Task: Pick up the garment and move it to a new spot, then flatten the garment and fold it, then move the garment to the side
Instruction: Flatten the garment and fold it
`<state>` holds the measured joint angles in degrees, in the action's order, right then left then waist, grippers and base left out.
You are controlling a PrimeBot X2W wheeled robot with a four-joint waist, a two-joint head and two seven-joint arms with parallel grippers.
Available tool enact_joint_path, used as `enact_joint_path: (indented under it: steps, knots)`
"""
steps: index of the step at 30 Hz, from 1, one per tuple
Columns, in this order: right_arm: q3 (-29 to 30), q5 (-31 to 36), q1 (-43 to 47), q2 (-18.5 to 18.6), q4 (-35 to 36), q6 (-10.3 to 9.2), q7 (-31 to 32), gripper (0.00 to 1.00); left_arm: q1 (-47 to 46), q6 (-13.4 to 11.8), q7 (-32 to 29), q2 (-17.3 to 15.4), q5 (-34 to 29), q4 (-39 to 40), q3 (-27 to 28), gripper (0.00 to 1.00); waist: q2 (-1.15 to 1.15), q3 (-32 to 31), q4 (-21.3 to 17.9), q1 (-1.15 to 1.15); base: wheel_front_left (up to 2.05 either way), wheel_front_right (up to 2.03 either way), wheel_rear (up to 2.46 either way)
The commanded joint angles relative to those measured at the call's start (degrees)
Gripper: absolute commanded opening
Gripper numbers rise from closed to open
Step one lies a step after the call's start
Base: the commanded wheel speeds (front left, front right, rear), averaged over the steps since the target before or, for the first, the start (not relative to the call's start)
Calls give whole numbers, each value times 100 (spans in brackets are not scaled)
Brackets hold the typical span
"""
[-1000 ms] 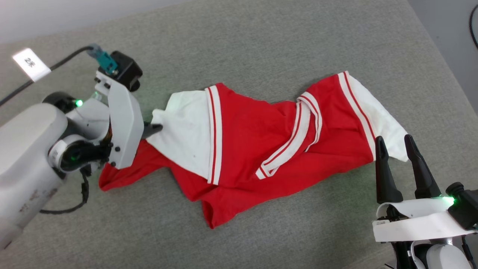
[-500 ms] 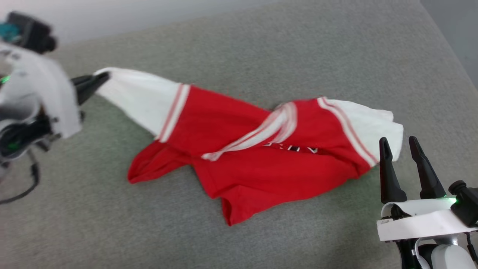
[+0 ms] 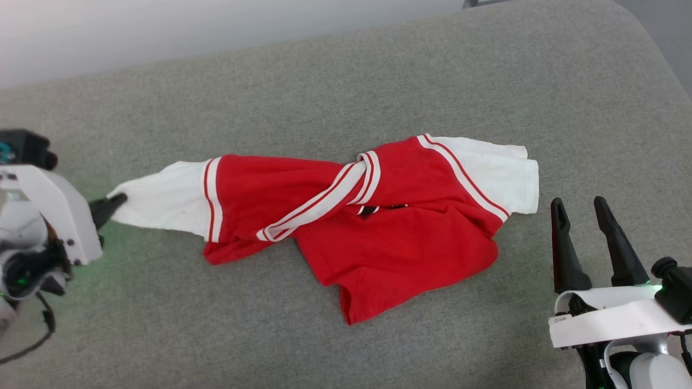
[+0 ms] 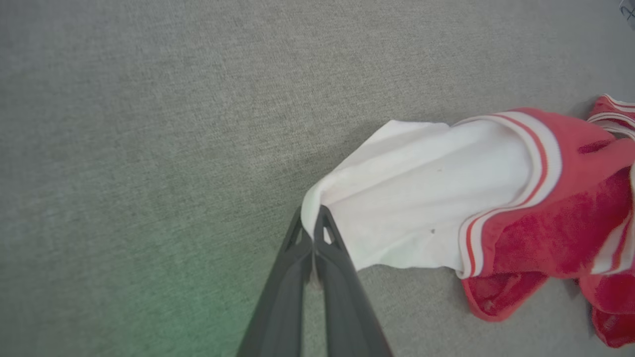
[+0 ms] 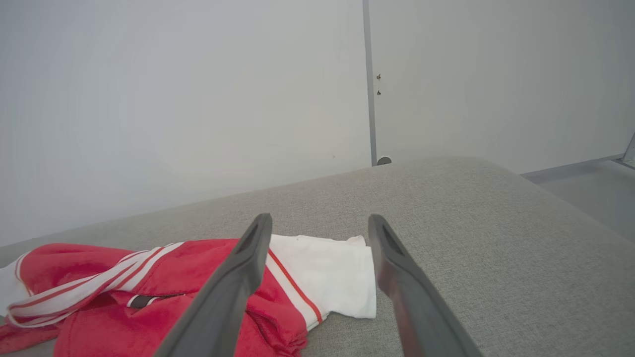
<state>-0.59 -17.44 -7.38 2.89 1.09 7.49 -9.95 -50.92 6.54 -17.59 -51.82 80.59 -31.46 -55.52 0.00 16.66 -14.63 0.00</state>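
The garment (image 3: 378, 237), a red jersey with white sleeves and striped trim, lies crumpled across the grey padded surface (image 3: 346, 81), collar twisted over its middle. My left gripper (image 3: 116, 201) is at the far left, shut on the tip of the garment's white left sleeve (image 4: 421, 188), which is stretched out toward it. In the left wrist view the left gripper (image 4: 312, 218) pinches the sleeve's cuff between its closed fingers. My right gripper (image 3: 581, 208) stands open at the lower right, just off the other white sleeve (image 5: 322, 277), holding nothing.
The grey surface ends at a rounded edge on the right (image 3: 665, 59), with floor beyond. A pale wall (image 5: 198, 99) runs behind the far edge. Bare fabric lies in front of and behind the garment.
My left gripper has pulled the white sleeve out to the left, stretching the garment sideways and shifting it. The head camera has also moved. The right gripper stays open in place.
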Motion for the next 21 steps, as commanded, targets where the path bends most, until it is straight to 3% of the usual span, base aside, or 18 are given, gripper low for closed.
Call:
enact_joint_path:
  steps: [1,5,6,7,8,15,21]
  knots:
    - [-6,46,7,-2,21,0,26,100,84,-11,40,90,17,-143,-11,0,0,4,-12,0,0,0,0]
    - [-54,62,27,-2,-8,0,81,100,102,29,85,278,46,-462,-31,0,0,-19,-53,0,0,0,0]
    - [-62,74,37,-3,-16,0,76,100,88,42,126,306,12,-521,-33,19,0,-28,-62,0,0,0,0]
    - [-67,85,44,-2,-21,0,94,100,73,44,196,325,-23,-578,-23,49,0,-37,-68,0,0,0,0]
    - [-66,95,52,-2,-27,0,107,100,66,46,278,345,-24,-623,-3,99,0,-50,-72,0,0,0,0]
    - [-30,169,114,-3,-11,0,212,100,232,90,1079,215,-326,-574,-17,100,0,-190,-25,0,0,0,0]
    - [-135,489,148,-5,46,0,507,100,487,99,2243,-37,-842,181,-101,100,0,-272,147,0,0,0,0]
